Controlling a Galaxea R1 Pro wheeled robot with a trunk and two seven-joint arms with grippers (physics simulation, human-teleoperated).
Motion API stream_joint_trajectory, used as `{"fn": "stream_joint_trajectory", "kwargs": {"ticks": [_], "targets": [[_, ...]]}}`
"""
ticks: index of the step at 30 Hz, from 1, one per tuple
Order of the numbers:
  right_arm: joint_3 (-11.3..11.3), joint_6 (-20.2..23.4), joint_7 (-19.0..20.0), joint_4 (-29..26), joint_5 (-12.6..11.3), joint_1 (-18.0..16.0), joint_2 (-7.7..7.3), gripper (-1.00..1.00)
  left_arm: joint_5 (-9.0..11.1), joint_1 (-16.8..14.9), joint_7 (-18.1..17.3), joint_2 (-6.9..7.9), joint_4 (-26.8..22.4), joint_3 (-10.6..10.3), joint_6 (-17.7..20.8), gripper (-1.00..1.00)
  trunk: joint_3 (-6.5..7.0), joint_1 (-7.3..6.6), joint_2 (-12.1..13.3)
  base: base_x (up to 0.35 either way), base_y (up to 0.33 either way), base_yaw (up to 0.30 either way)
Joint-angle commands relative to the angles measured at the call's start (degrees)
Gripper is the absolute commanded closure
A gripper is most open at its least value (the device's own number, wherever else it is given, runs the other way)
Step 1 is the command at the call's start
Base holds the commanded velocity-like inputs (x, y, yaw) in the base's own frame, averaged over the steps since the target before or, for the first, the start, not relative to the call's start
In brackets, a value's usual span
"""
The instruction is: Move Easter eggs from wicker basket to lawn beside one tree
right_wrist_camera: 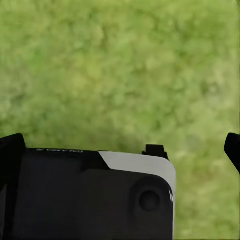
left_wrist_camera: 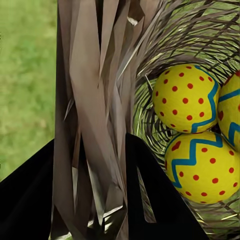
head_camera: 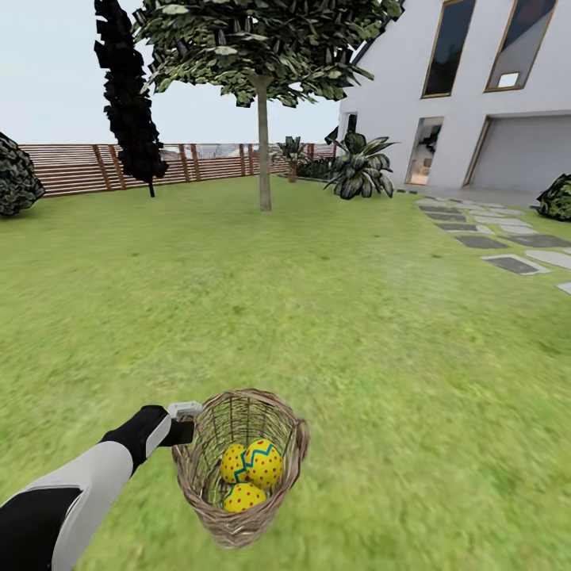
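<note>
We saw the left claw (head_camera: 184, 432) clamped on the rim of the wicker basket (head_camera: 238, 468); in the left wrist view the woven wall (left_wrist_camera: 95, 125) ran between the two black fingers (left_wrist_camera: 30, 200), so it was grasping the basket. The basket was tilted, its mouth facing the head camera, with grass of the lawn (head_camera: 317, 317) around and below it; we could not tell whether it touched the ground. All three Easter eggs (head_camera: 262, 462) sat inside it, bunched together and touching; the left wrist view showed them (left_wrist_camera: 185, 97) close up, yellow with red dots and blue zigzags.

For the right claw (right_wrist_camera: 125, 145), the right wrist view gave us dark tips at both edges with nothing between them, over bare grass (right_wrist_camera: 120, 65), so it looked released.

Far ahead stood a thin-trunked tree (head_camera: 263, 151), well apart from the basket. Behind it ran a brown slat fence (head_camera: 79, 166). On the right were a white house (head_camera: 476, 87) and grey stepping stones (head_camera: 507, 254).
</note>
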Motion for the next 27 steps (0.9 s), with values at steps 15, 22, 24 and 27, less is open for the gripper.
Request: {"fn": "stream_joint_trajectory", "kwargs": {"ticks": [15, 22, 24, 27], "targets": [[-0.5, -0.4, 0.1, 0.2, 0.5, -0.1, -0.04, -1.00, 0.8, 0.0, 0.0, 0.02, -0.1, 0.2, 0.3, 1.00, -0.11, 0.06, -0.1, 0.312, 0.078, 0.000], [-0.5, -0.4, 0.1, 0.2, 0.5, -0.1, 0.02, -1.00, 0.7, 0.0, 0.0, 0.02, -0.1, 0.2, 0.3, 1.00, -0.11, 0.06, -0.1, 0.312, 0.078, 0.000], [-0.5, -0.4, 0.1, 0.3, 0.5, -0.1, 0.04, -1.00, 0.7, 0.0, 0.0, 0.02, -0.1, 0.2, 0.3, 1.00, -0.11, 0.06, -0.1, 0.312, 0.078, 0.000], [-0.5, -0.4, 0.1, 0.3, 0.5, -0.1, 0.04, -1.00, 0.8, 0.0, 0.0, 0.02, -0.1, 0.2, 0.3, 1.00, -0.11, 0.06, -0.1, 0.313, 0.078, 0.000]]}}
